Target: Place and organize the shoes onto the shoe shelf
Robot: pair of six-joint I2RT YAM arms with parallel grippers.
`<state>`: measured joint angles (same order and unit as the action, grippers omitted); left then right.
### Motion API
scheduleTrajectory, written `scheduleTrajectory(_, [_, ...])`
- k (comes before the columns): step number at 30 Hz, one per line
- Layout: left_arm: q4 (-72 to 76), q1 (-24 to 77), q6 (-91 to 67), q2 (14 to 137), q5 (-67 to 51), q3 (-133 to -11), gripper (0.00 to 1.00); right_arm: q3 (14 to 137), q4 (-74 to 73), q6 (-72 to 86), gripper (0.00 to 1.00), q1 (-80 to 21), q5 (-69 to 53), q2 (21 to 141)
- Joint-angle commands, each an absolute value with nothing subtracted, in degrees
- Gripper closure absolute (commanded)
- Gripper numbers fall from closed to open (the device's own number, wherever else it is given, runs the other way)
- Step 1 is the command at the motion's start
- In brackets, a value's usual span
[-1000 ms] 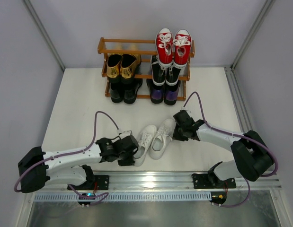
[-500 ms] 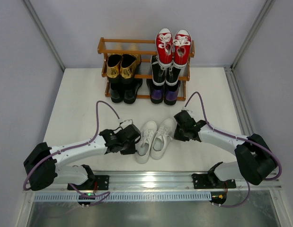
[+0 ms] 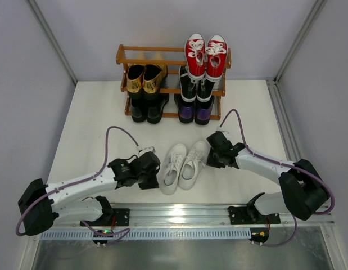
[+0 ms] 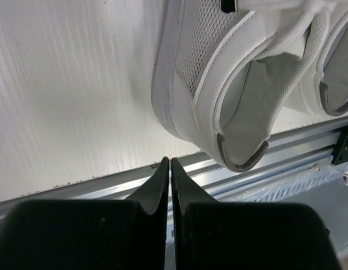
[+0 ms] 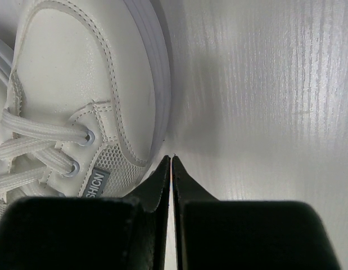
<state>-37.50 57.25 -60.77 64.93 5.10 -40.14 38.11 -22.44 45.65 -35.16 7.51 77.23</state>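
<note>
The two white sneakers [image 3: 182,164] lie side by side on the table, toes pointing to the shelf. My left gripper [image 3: 151,180] is shut and empty, just left of the left sneaker's heel [image 4: 241,107]; its tips [image 4: 170,162] are at the table's near edge. My right gripper [image 3: 210,161] is shut and empty, with its tips [image 5: 170,158] against the right sneaker's toe side [image 5: 89,84]. The shoe shelf [image 3: 124,56] holds red sneakers [image 3: 206,55] on top, gold loafers [image 3: 144,77], black-and-white sneakers [image 3: 196,85], black dress shoes [image 3: 145,108] and purple loafers [image 3: 195,111].
A metal rail [image 3: 179,212] runs along the near edge with both arm bases on it. Grey walls close the left, right and back. The top rail's left half [image 3: 143,49] bears nothing.
My left gripper has moved up a little and slightly toward the shelf. The right arm and the sneakers have barely moved.
</note>
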Motion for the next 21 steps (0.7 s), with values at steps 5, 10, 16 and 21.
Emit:
scheduleTrajectory(5, [-29.8, 57.4, -65.8, 60.3, -3.5, -35.2, 1.0, 38.4, -22.1, 46.4, 0.96, -35.4, 8.5, 77.7])
scheduleTrajectory(10, [-21.7, 57.4, -66.2, 63.7, -3.1, -36.9, 1.0, 38.5, -22.7, 46.4, 0.96, -35.3, 9.0, 77.3])
scheduleTrajectory(16, [-23.7, 55.4, -61.5, 67.4, -0.5, -42.7, 1.0, 38.1, -23.4, 46.3, 0.96, -35.2, 9.9, 76.6])
scheduleTrajectory(21, [-25.2, 51.6, -58.6, 68.6, 1.0, -44.2, 1.0, 38.2, -23.3, 46.3, 0.96, -35.3, 9.9, 76.6])
